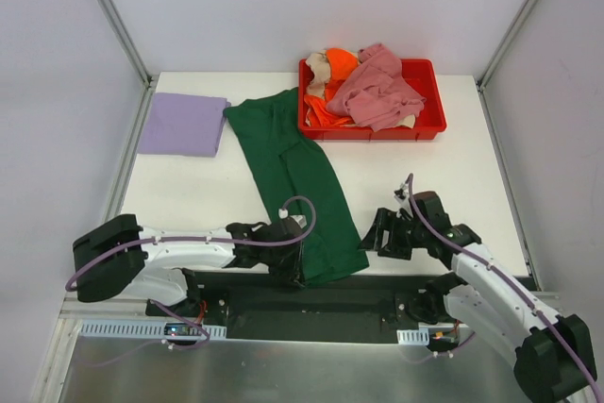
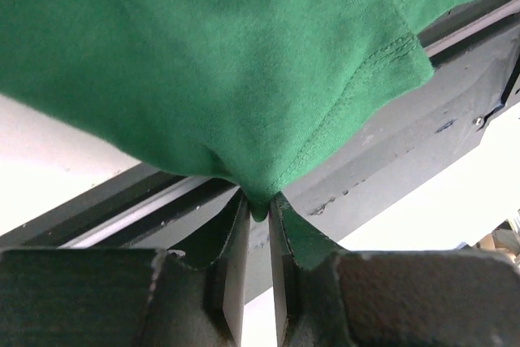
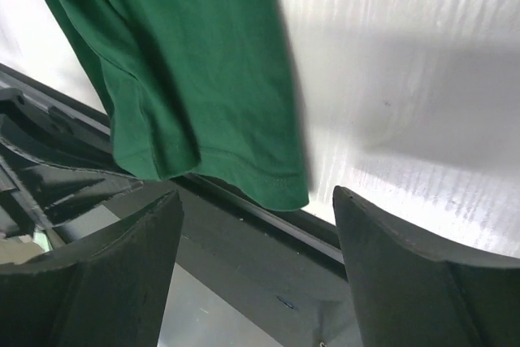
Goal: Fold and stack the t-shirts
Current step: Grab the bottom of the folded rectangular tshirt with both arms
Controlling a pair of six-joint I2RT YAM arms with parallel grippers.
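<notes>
My left claw is all but closed, pinching a small tuck of the dark green t-shirt at its near hem, I judge to lift that end for a fold. From there the shirt runs away in a long strip toward the red tray. My right claw gapes wide and empty, the shirt's other near corner just ahead to its left, probably its target. How deep the cloth sits between my left fingers is hidden.
</notes>
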